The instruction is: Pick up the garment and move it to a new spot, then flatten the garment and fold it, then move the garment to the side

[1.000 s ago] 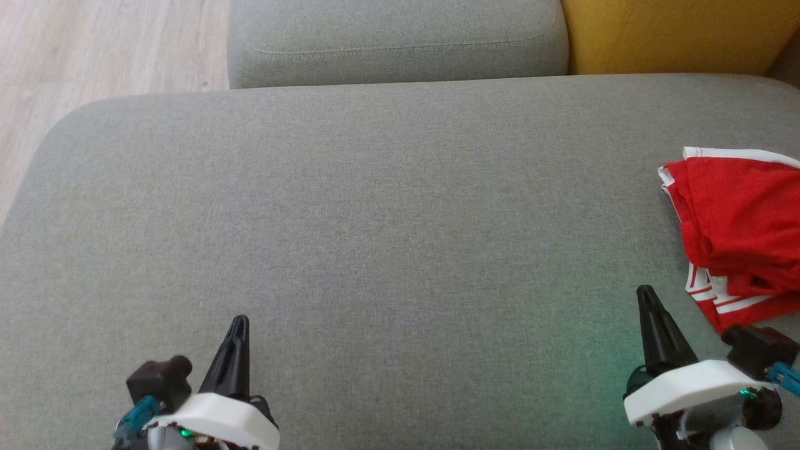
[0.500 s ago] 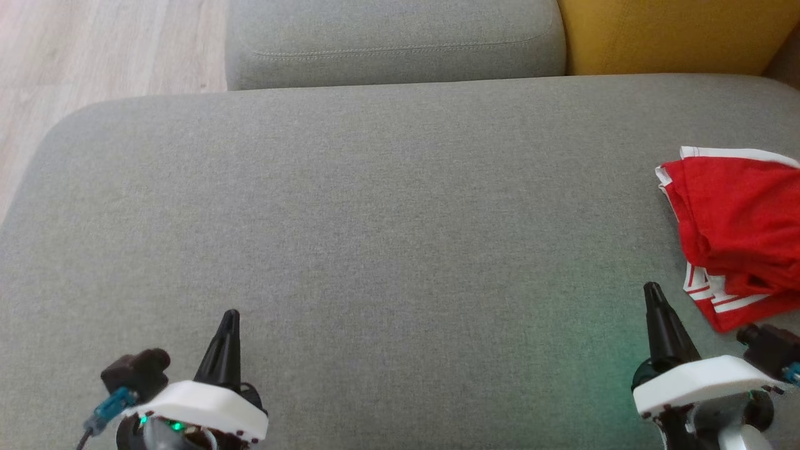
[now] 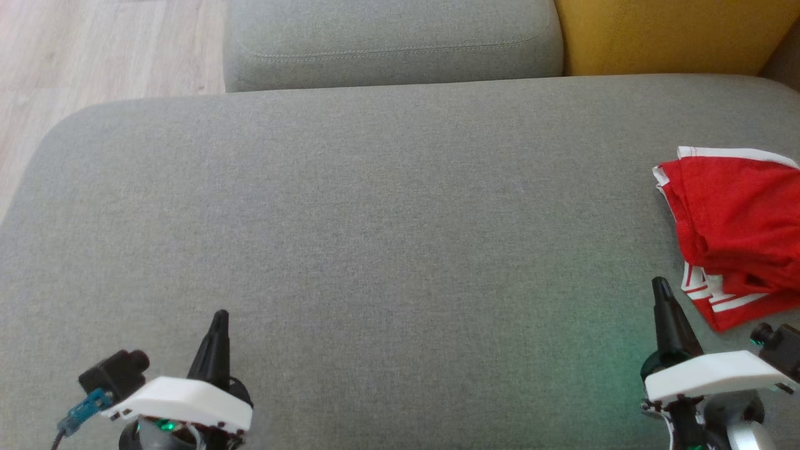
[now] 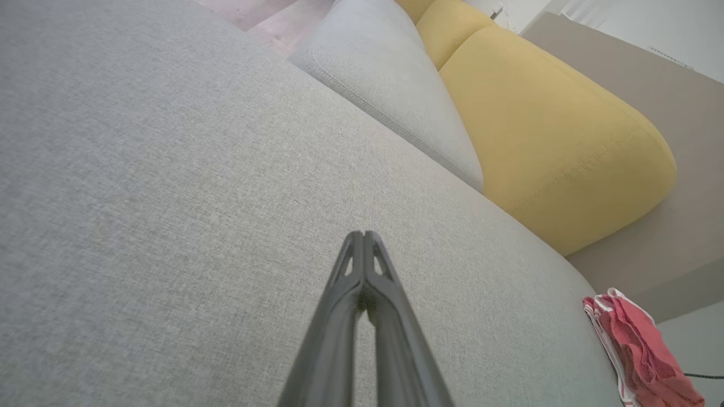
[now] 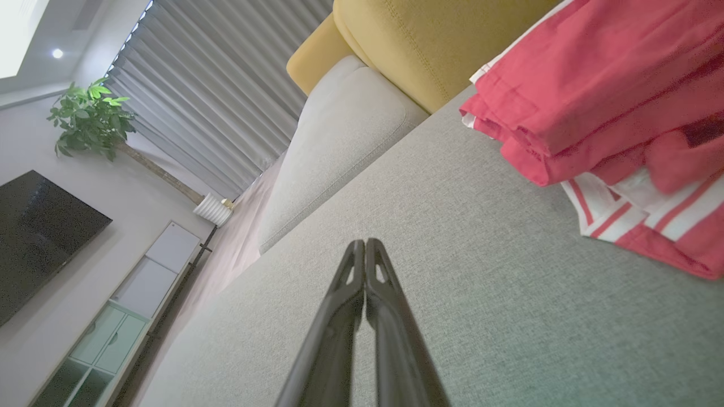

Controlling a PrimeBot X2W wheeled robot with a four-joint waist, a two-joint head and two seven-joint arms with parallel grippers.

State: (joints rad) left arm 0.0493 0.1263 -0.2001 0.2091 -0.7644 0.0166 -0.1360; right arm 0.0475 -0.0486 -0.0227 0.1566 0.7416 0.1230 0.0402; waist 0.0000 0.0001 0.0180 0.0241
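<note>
The garment (image 3: 737, 231) is a red cloth with white stripes, lying folded in a heap at the right edge of the grey seat cushion (image 3: 375, 219). It shows too in the right wrist view (image 5: 611, 113) and, small, at the left wrist view's lower right (image 4: 639, 350). My right gripper (image 3: 660, 287) is shut and empty, just left of the garment's striped hem and apart from it. Over the cushion's near left part my left gripper (image 3: 219, 317) is shut, holding nothing. Both pairs of fingertips meet in the wrist views (image 4: 363, 234) (image 5: 365, 243).
A grey back cushion (image 3: 394, 37) and a yellow one (image 3: 675, 31) stand behind the seat. Pale wood floor (image 3: 94, 50) lies beyond the cushion's rounded left corner. A television (image 5: 34, 237), a low cabinet (image 5: 141, 277) and a potted plant (image 5: 90, 116) stand across the room.
Both grippers have drawn outward and a little forward: the left one toward the left, the right one toward the right. The garment lies still, and the head view has shifted slightly.
</note>
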